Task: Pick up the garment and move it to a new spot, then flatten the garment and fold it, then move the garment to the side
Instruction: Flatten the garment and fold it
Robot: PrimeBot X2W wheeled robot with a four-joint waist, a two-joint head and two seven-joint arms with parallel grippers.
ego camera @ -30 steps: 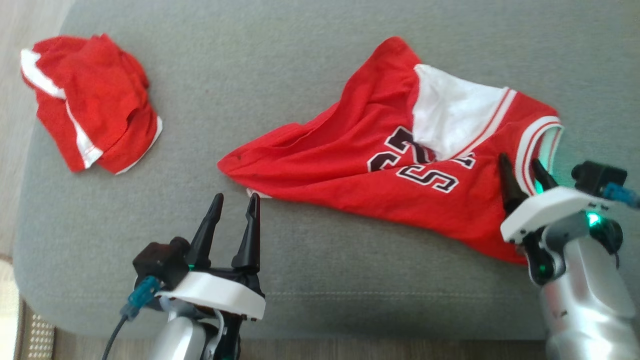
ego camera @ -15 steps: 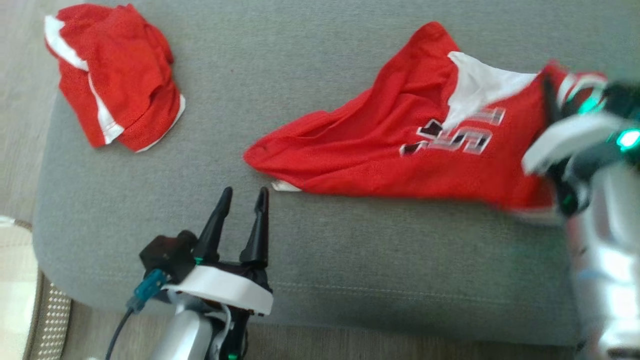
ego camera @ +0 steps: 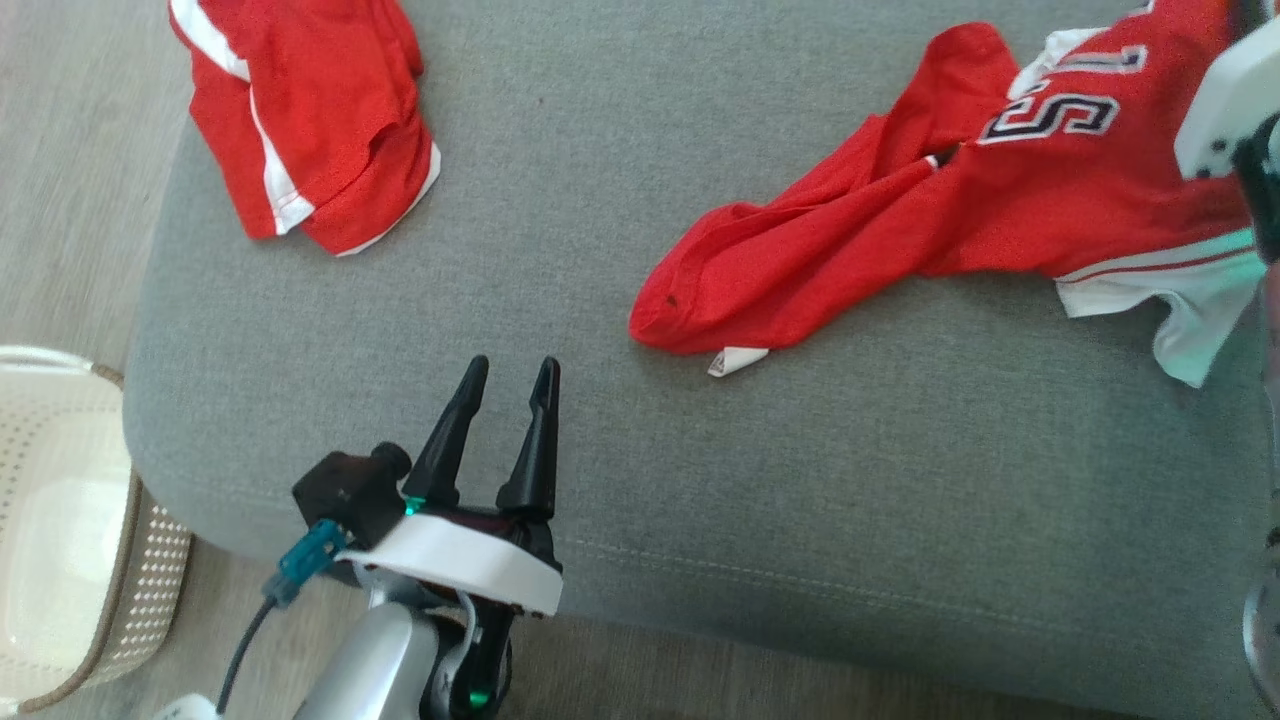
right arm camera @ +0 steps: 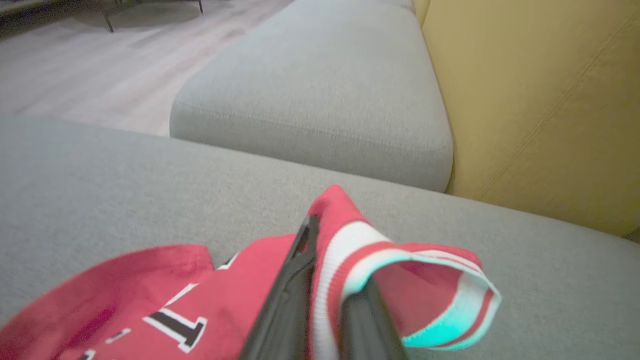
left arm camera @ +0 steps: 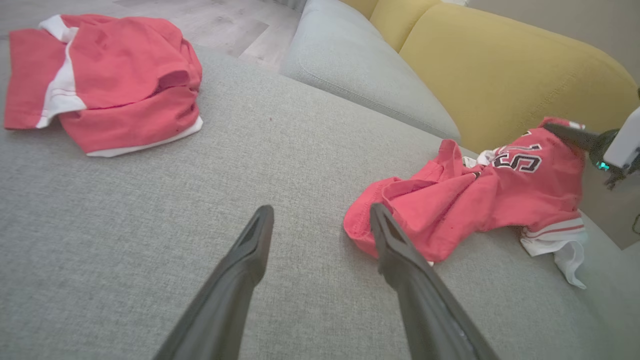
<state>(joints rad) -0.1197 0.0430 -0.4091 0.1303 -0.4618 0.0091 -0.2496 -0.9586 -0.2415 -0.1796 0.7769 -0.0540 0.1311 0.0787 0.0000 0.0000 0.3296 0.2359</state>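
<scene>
Grey sofa seat cushion (ego camera: 800, 500) carries everything, yellow backrest (right arm camera: 550, 100) behind it, floor (ego camera: 60, 200) + white perforated basket (ego camera: 60, 560) off its left edge. On the cushion's right half: red jersey (ego camera: 1000, 210), bunched lengthwise, long axis running upper right to lower left in head view. Right tool (right arm camera: 337, 255) is pinched tight on the jersey's striped rib band (right arm camera: 350, 250) (neck or armhole, can't tell which), cloth sandwiched btw the two fingers. That end looks raised off the cushion in left wrist view, the rest lies on the fabric. Free end, hem w/ small white tag (ego camera: 738, 360), points toward left tool (ego camera: 512, 365) and sits up-right of it, near but apart. Left tool spread wide, nothing in it, hovering low over bare cushion near the front edge. Also a second red garment (ego camera: 310, 130) w/ white trim, crumpled at the far left back, well apart from jersey + both tools. Judgement: step in hand = pick up and relocate, early in task, no flatten or fold yet. Key relation for next move: left tool is the nearer one to the hem end, so it'd reach fwd-right along the jersey's axis to take it; risk = single-point hold lets cloth twist more
</scene>
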